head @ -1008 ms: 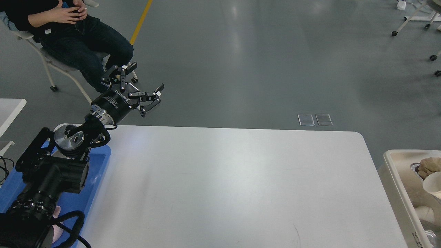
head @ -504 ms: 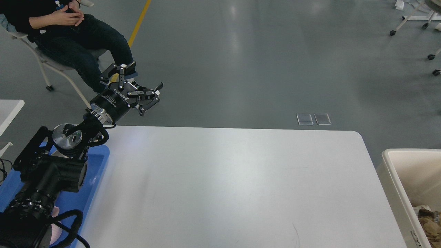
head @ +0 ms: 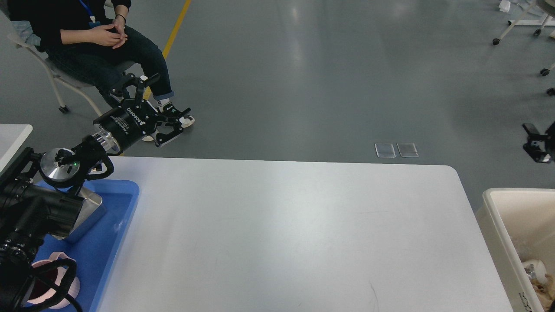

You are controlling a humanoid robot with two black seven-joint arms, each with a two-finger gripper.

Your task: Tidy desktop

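Observation:
The desktop [head: 282, 234] is a large white tabletop with rounded corners, and its surface shows bare. My left gripper [head: 170, 95] hangs beyond the desktop's far left edge, above the floor. Its two fingers are spread wide and hold nothing. My left arm runs back over the blue tray [head: 110, 242]. A small dark part of my right gripper [head: 537, 146] shows at the right edge, above the floor past the desktop's right side. Its fingers cannot be told apart.
The blue tray on the desktop's left end holds a metal container [head: 89, 214] and a pink cup [head: 65, 281]. A beige bin [head: 494, 212] with scraps stands off the right end. A seated person [head: 99, 47] is at the far left. A small white table corner [head: 13, 134] shows at the left.
My left arm has swung left and a little further away, still open, uncovering the metal container and pink cup in the tray. My right gripper has come into view at the right edge.

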